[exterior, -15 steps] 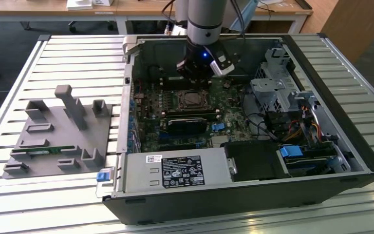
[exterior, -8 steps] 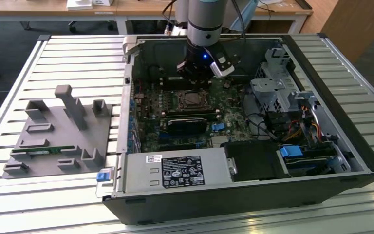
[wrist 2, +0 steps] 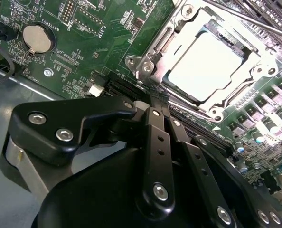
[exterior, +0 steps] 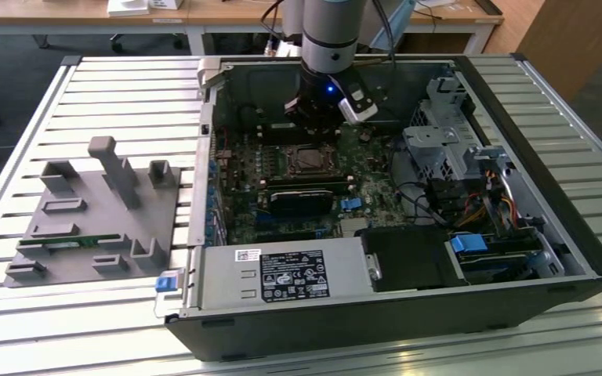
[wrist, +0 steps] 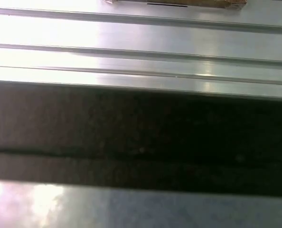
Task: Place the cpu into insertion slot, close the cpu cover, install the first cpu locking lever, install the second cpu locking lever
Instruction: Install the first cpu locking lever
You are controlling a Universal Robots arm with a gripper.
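The arm (exterior: pixel 331 31) is a silver-grey tube with dark cables beside it, ending in a black wrist with a blue light. In the second wrist view, the gripper (wrist 2: pixel 153 102) has matte black linkage bars with silver screws.

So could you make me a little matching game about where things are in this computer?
Things:
1. cpu
2. coin battery
3. grey fixture

Places:
a. on the slatted table
b. framed by the windowed cpu cover
c. on the open green board

Pairs: 1-b, 2-c, 3-a
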